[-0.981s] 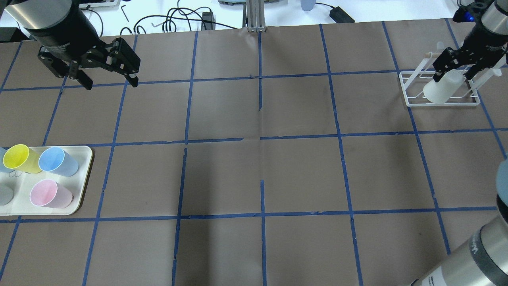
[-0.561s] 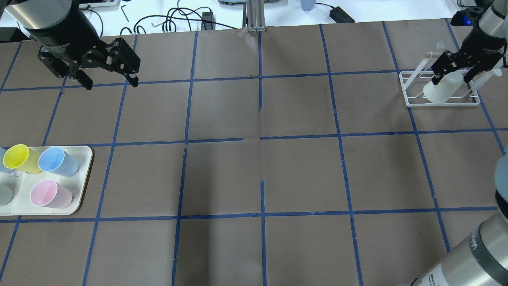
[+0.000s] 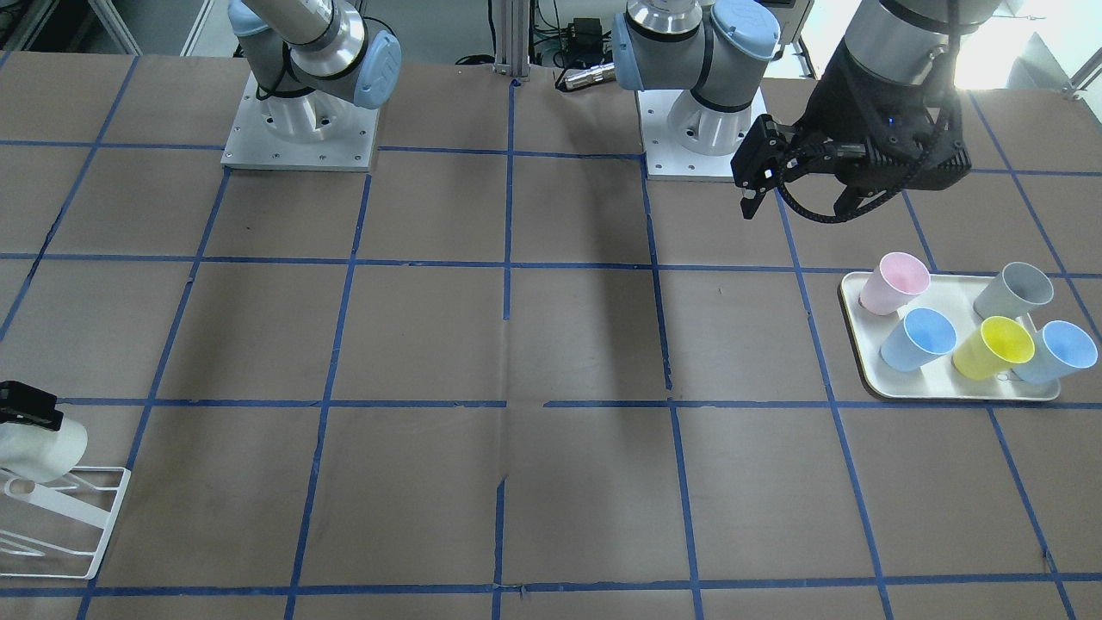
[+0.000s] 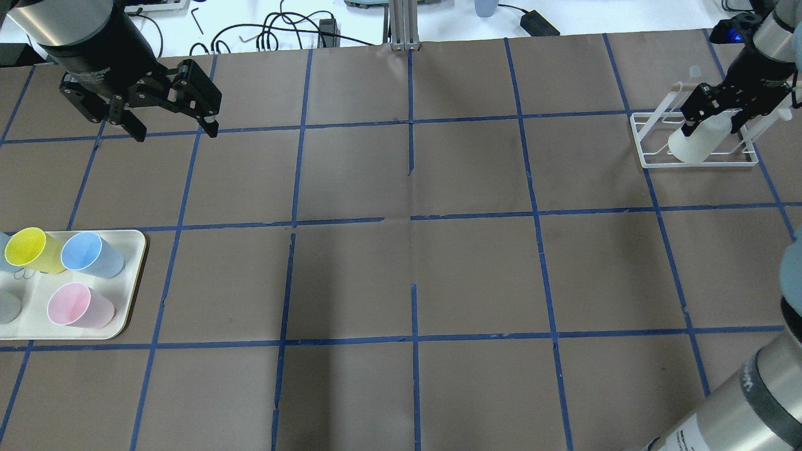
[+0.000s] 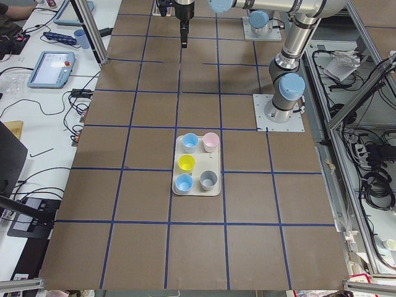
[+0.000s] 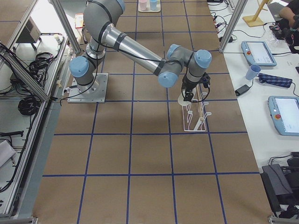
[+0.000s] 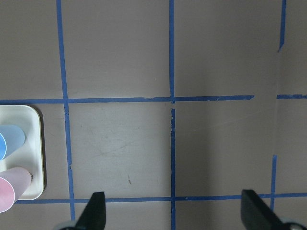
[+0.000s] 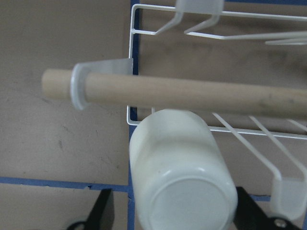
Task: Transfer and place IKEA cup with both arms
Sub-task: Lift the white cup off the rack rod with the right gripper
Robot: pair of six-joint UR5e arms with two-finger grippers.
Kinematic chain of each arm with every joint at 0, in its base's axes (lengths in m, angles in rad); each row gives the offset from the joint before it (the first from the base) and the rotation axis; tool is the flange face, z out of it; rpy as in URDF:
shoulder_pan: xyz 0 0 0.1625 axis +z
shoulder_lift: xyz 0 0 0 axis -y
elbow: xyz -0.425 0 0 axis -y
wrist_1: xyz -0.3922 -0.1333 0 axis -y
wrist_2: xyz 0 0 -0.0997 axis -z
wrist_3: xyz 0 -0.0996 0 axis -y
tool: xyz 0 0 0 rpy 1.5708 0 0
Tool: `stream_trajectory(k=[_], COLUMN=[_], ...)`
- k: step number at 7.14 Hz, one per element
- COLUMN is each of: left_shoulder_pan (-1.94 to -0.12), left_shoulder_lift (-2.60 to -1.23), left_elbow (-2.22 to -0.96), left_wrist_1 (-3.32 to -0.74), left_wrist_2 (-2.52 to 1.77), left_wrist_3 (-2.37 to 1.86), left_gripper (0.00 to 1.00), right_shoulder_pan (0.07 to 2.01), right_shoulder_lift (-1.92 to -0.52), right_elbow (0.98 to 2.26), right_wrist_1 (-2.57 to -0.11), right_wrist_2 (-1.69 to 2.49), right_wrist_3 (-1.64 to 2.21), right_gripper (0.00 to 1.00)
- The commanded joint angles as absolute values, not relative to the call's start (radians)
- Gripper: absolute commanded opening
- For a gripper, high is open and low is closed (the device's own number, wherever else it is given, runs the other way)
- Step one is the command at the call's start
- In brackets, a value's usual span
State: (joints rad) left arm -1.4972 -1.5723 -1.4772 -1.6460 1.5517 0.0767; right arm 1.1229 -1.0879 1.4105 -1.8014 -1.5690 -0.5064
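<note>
Brown table [image 4: 476, 269] below, right hand [image 4: 710, 128], spread apart, straddles the IKEA cup [image 4: 692, 143] on the rack [image 4: 702, 165]; left hand [image 4: 176, 134] hovers spread.

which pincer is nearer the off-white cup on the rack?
Right. The right pincer is at the IKEA cup on the wire rack, a finger on either side. The left pincer hangs open far across the table, nearer the tray.
</note>
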Motion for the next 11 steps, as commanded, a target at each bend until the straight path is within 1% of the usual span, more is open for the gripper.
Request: stream_trajectory(k=[1, 2, 3, 6, 7, 9, 11], left_shoulder_pan=[-1.497, -1.497, -1.497, -1.497, -1.496, -1.494, -1.493], left_shoulder_lift=[-1.572, -1.572, -1.571, -1.571, -1.572, -1.571, -1.569], left_elbow=[-1.479, -1.477, -1.477, -1.477, -1.477, -1.476, -1.476], left_wrist_1=[-1.646, -1.646, -1.646, -1.646, -1.646, -1.646, -1.644], left_wrist_2=[1.552, 1.551, 1.551, 1.549, 1.549, 1.545, 1.542], left_wrist_3=[0.077, 0.077, 0.077, 0.077, 0.077, 0.077, 0.078], left_gripper=[1.00, 1.00, 1.00, 1.00, 1.00, 1.00, 1.00], right_shoulder_pan=[1.123, 1.123, 1.123, 1.123, 1.121, 1.123, 1.123], right_shoulder_lift=[-1.088, -1.088, -1.089, -1.109, -1.129, -1.192, -1.288], right_elbow=[1.410, 1.410, 1.408, 1.379, 1.368, 1.345, 1.345], right_wrist_1=[-1.801, -1.801, -1.799, -1.781, -1.737, -1.651, -1.539], right_wrist_2=[-1.569, -1.569, -1.569, -1.572, -1.577, -1.601, -1.650], right_wrist_3=[-0.505, -0.503, -0.503, -0.505, -0.505, -0.502, -0.494], right_gripper=[0.59, 0.52, 0.49, 0.47, 0.47, 0.46, 0.47])
